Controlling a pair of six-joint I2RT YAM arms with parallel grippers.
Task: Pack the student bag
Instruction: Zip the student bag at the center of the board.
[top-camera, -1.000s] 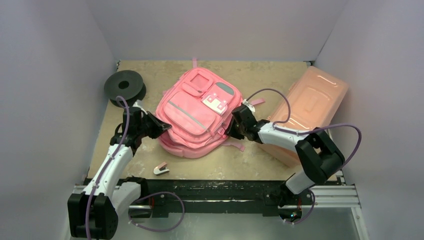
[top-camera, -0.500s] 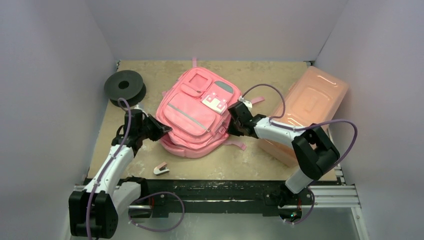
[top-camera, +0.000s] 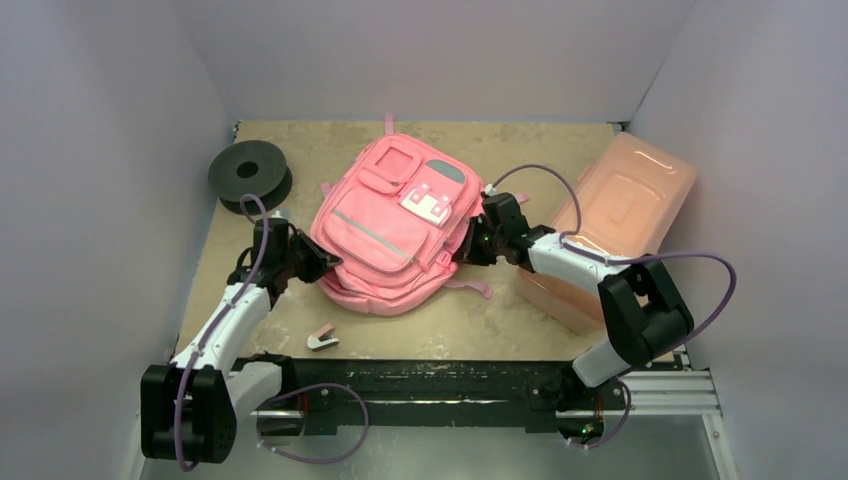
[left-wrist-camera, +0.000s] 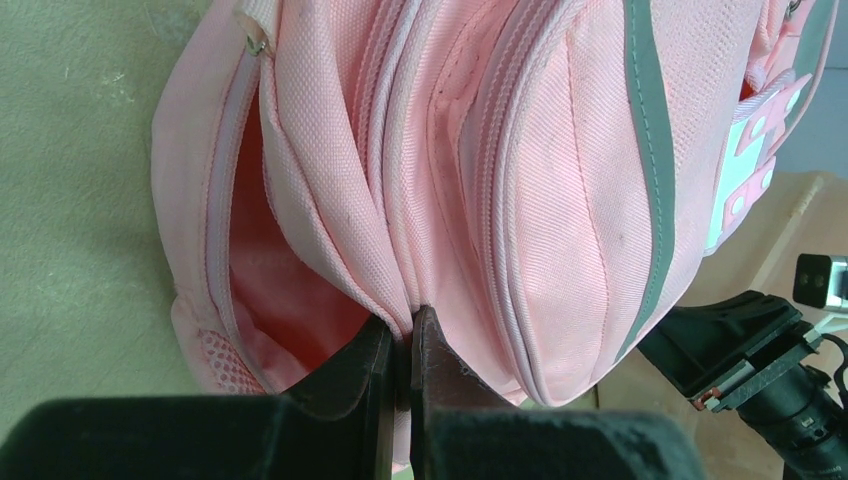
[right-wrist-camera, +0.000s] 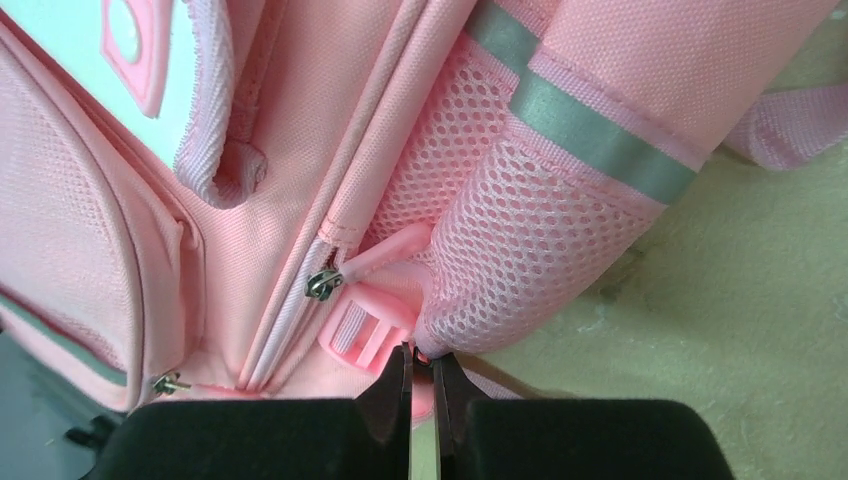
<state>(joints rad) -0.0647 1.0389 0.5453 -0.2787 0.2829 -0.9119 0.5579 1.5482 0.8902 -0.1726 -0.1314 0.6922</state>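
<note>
Backpack (top-camera: 395, 228) flat at centre of table (top-camera: 300, 150), white patch (top-camera: 428, 205) on front. Left gripper (top-camera: 320, 263) pinched tight on a fabric fold at its left edge; right gripper (top-camera: 470, 250) clamped on mesh pocket (right-wrist-camera: 520, 250) at right edge.

The right pincer (top-camera: 472, 247) has slid farther back along the pink backpack's (top-camera: 385, 230) right side and nipped shut on the lower edge of its mesh side pocket (right-wrist-camera: 520, 250). The backpack has stayed in about the same place, the left pincer (top-camera: 320, 265) with it.

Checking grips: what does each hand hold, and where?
Left hand: student bag, fabric fold by the open compartment. Right hand: student bag, mesh pocket's lower corner.
</note>
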